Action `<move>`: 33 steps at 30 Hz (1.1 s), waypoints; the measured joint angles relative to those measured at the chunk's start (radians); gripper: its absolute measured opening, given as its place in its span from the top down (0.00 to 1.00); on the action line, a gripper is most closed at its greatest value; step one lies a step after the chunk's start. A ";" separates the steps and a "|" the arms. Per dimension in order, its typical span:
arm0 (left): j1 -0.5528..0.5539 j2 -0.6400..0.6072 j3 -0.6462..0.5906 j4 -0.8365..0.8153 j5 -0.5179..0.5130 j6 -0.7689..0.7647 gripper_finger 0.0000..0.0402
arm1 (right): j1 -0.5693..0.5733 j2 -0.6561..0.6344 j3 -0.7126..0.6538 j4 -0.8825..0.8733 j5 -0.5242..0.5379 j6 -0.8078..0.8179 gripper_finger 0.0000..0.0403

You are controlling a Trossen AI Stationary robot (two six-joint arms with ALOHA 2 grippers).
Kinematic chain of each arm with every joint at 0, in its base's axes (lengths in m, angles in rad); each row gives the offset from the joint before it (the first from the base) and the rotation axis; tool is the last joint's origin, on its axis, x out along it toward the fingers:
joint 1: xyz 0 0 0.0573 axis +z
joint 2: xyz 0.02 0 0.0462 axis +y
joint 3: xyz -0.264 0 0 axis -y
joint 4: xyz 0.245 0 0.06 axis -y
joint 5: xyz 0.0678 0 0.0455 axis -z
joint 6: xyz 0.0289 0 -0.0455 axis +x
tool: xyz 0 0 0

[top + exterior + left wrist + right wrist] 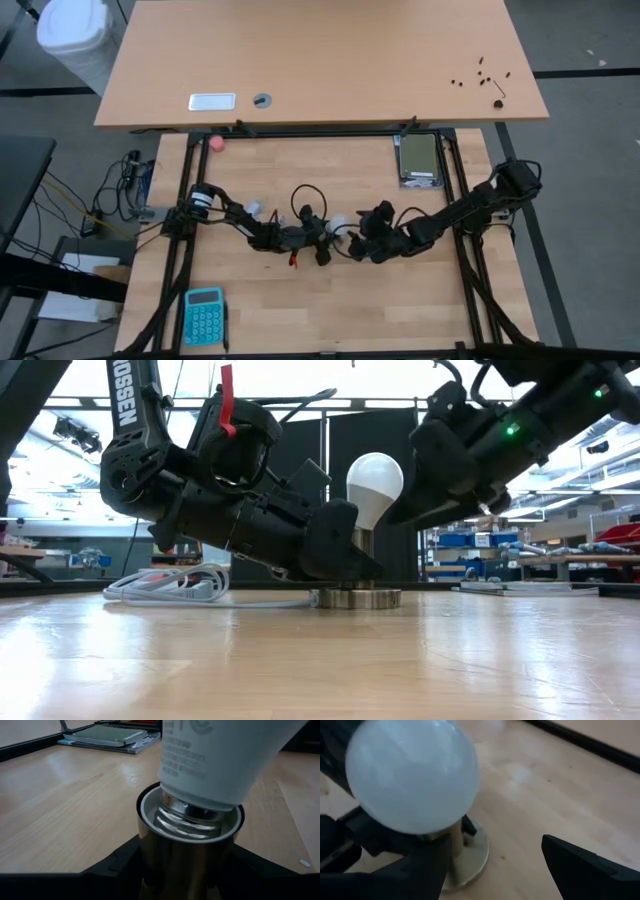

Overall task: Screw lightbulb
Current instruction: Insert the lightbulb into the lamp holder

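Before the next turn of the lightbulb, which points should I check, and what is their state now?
1. Lightbulb stands upright in socket: ok.
2. Screw base fully seated: not ok, threads show above the socket's rim.
3. Left tool shut on the socket's barrel: ok.
4. Right tool gripping the bulb: not ok, its fingers stand open, apart from the globe.
5. White cord away from the tools: ok.

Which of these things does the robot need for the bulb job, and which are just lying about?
In use: lightbulb, metal socket with white cord, left gripper holding the socket, right gripper open by the bulb.

Lying about: blue calculator, pink ball, book.
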 joint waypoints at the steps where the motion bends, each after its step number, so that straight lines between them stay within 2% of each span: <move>1: 0.000 0.000 0.000 0.000 0.000 0.000 0.49 | 0.000 -0.001 0.000 0.003 0.006 0.000 0.20; 20: 0.000 0.000 0.000 -0.007 0.000 -0.010 0.49 | -0.039 -0.001 0.000 0.097 -0.004 -0.082 0.20; 24: 0.000 0.000 0.000 -0.007 0.000 -0.018 0.49 | -0.066 -0.001 0.001 0.089 -0.057 -0.084 0.20; 29: 0.000 0.000 0.000 -0.008 0.000 -0.018 0.49 | -0.065 -0.012 0.001 -0.024 -0.110 -0.064 0.20; 33: 0.000 0.000 0.000 -0.012 0.000 -0.016 0.49 | -0.046 -0.022 0.002 0.017 -0.187 -0.160 0.20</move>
